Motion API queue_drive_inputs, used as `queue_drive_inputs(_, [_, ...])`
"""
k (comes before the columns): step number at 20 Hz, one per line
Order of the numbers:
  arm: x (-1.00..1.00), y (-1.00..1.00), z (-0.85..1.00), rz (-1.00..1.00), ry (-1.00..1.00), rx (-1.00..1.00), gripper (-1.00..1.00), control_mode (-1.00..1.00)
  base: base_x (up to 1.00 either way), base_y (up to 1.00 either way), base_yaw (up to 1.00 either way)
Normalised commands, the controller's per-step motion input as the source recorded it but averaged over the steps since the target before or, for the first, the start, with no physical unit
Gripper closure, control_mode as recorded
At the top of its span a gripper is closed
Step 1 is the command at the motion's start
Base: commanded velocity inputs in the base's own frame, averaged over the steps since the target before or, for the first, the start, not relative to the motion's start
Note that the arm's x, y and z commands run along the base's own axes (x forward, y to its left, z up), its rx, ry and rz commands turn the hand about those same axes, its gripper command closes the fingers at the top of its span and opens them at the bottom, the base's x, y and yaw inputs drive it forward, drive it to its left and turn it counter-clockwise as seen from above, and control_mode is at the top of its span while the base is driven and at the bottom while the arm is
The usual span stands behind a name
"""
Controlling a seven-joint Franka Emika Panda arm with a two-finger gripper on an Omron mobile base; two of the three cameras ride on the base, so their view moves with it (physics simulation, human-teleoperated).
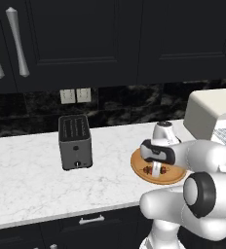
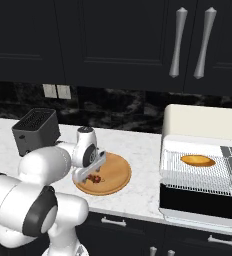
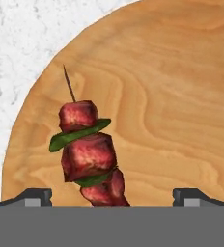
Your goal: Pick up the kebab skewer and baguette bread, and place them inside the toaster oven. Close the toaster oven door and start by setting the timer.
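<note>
Smooth grained wooden plate [image 3: 172,96] on glossy white marble counter [image 1: 27,185], matt grey toaster [image 1: 75,142] nearby, wire oven rack [image 2: 198,172]

Kebab skewer [image 3: 89,155] on plate [image 3: 181,96]; baguette bread [image 2: 198,160] in toaster oven [image 2: 203,125].
</note>
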Motion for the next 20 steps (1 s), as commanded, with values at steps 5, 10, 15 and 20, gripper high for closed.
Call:
queue_drive_inputs(5, [-0.05, 0.00, -0.50, 0.00, -0.05, 0.00, -1.00, -1.00, 0.00, 0.00, 0.00])
queue_drive_inputs(10, [0.01, 0.00, -0.23, 0.00, -0.02, 0.00, -1.00, -1.00, 0.00, 0.00, 0.00])
queue_drive_inputs(15, [0.00, 0.00, -0.03, 0.00, 0.00, 0.00, 1.00, -1.00, 0.00, 0.00, 0.00])
queue_drive_inputs(20, [-0.02, 0.00, -0.01, 0.00, 0.00, 0.00, 1.00, -1.00, 0.00, 0.00, 0.00])
